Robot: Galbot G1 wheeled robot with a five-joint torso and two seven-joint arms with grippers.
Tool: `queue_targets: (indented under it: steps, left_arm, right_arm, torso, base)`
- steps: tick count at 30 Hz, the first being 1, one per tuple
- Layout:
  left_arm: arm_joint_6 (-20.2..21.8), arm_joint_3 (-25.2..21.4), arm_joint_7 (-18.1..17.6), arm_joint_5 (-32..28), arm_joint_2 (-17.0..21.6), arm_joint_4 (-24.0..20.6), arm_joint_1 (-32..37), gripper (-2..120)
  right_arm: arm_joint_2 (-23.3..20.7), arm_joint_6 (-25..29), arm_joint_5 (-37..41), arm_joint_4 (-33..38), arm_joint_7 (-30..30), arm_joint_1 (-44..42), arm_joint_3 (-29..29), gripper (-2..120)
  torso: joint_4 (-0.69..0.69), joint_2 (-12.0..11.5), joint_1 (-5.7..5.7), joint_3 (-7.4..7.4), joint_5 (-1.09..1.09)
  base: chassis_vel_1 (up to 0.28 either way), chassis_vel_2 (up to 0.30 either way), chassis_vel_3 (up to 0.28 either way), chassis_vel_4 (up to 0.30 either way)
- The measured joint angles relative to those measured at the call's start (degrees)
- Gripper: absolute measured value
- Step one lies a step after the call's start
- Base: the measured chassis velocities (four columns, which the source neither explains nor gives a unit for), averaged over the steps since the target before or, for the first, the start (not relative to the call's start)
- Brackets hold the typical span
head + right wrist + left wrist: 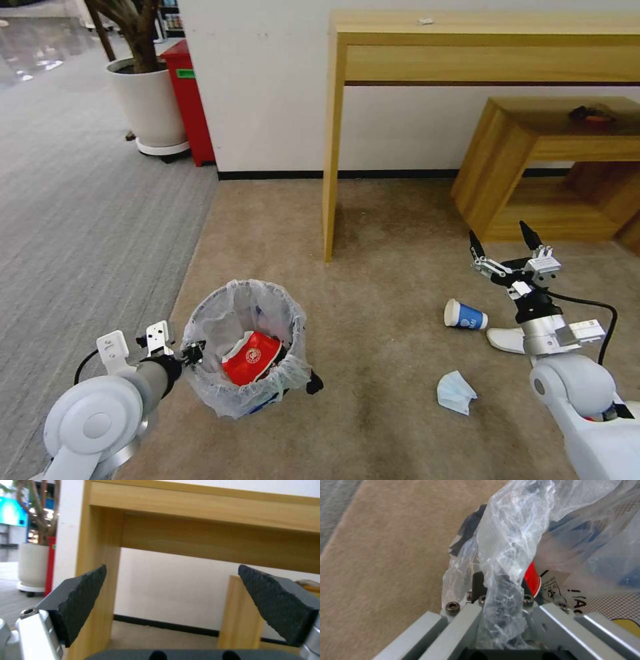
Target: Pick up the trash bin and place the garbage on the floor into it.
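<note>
The trash bin (243,347), lined with a crinkly white bag, is at the lower left of the beige floor (393,267) in the head view, with a red wrapper (250,359) inside. My left gripper (193,353) is shut on its left rim. In the left wrist view that gripper (500,597) pinches the bunched bag (510,542). A blue paper cup (465,315) lies on its side to the right, beside a white slipper (505,340) partly hidden by my right arm. A crumpled pale blue face mask (456,393) lies nearer. My right gripper (503,243) hovers open above the cup, and its pads (83,605) hold nothing.
A tall wooden table (331,133) stands against the white wall, its leg on the carpet just beyond the bin. A low wooden bench (533,167) sits at the right. Grey striped carpet (80,220), a white planter (148,107) and a red box (190,100) lie to the left.
</note>
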Motion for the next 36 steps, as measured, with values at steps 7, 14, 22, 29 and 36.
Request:
queue_targets:
  steps: [7, 14, 22, 29, 36]
  left_arm:
    - [0.0, -0.14, 0.27, 0.2, -0.04, 0.04, 0.07, 0]
    - [0.0, -0.31, 0.5, 0.4, 0.03, 0.09, 0.15, 0]
    - [-0.01, -0.31, 1.53, 1.55, 0.0, 0.29, 0.3, 0]
    - [-0.35, -0.32, 1.86, 2.06, -0.1, 0.54, 0.32, 0]
    - [-0.63, -0.34, 2.11, 2.46, -0.17, 0.7, 0.27, 0]
  right_arm:
    - [0.04, 0.1, 0.0, -0.18, -0.08, 0.32, -0.6, 100]
    - [0.09, 0.26, -0.33, -0.23, -0.15, 0.2, -0.86, 100]
    - [-0.1, -1.49, -1.0, 0.33, -0.4, -0.91, -1.26, 100]
    - [-0.22, -1.69, -1.38, 0.02, 0.32, -1.04, -3.03, 100]
    - [-0.24, -2.5, -1.88, -0.17, 0.39, -1.04, -4.8, 100]
  torso:
    - [0.0, 0.0, 0.0, 0.0, 0.0]
    - [0.0, 0.0, 0.0, 0.0, 0.0]
    - [-0.02, 0.0, 0.01, 0.0, 0.0]
    - [0.03, 0.0, 0.01, 0.0, 0.0]
    - [0.01, 0.0, 0.01, 0.0, 0.0]
  base:
    - [-0.095, -0.084, -0.079, -0.11]
    - [-0.116, -0.12, -0.121, -0.12]
    - [-0.098, -0.118, -0.102, -0.089]
    - [-0.016, -0.011, -0.013, -0.012]
    - [0.0, 0.0, 0.0, 0.0]
